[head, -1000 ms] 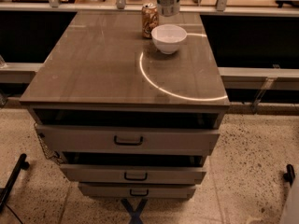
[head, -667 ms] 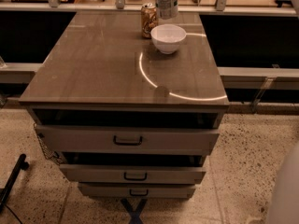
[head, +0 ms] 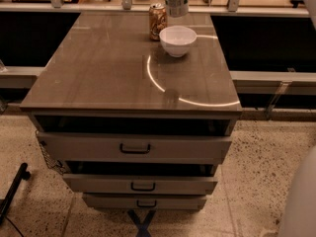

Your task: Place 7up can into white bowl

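The gripper itself was not in view, but it was clenched on the can. All that showed of the robot was a pale, rounded bulk of its arm (head: 302,201) at the lower right corner, low beside the cabinet, and a pale piece at the upper right corner, both well apart from everything on top. That bulk was the thing that had changed most: a second earlier only a sliver of it showed at the edge, and it had since swelled upward into the corner. Judged from this, the arm was moving with the can held over the cabinet top.

Nothing else had shifted, save the 7up can slightly. The 7up can (head: 176,1) hung upright above the far part of the cabinet top (head: 98,78), its lid cut off by the frame. The white bowl (head: 177,39) sat just in front of it, empty as far as could be seen. The orange-brown can (head: 157,21) stood just to the left, near both. Below, the three drawers (head: 134,148) hung slightly open.

The task was thus well under way, the can already grasped. The can would have to be lowered into the bowl and avoid the neighbouring can.
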Action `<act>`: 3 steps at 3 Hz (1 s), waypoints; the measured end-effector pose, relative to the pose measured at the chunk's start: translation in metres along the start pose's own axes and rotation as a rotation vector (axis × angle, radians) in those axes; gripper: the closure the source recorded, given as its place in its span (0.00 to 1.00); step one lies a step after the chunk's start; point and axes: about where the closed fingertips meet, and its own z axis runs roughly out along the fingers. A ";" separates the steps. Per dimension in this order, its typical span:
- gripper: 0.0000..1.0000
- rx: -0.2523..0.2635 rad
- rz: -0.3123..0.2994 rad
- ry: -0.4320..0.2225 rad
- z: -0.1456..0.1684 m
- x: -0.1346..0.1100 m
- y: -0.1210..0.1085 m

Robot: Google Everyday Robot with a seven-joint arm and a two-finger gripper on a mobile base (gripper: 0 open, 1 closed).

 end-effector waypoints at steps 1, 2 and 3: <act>1.00 0.104 0.056 -0.063 0.019 0.018 -0.035; 1.00 0.145 0.108 -0.081 0.030 0.033 -0.046; 1.00 0.166 0.148 -0.048 0.032 0.054 -0.054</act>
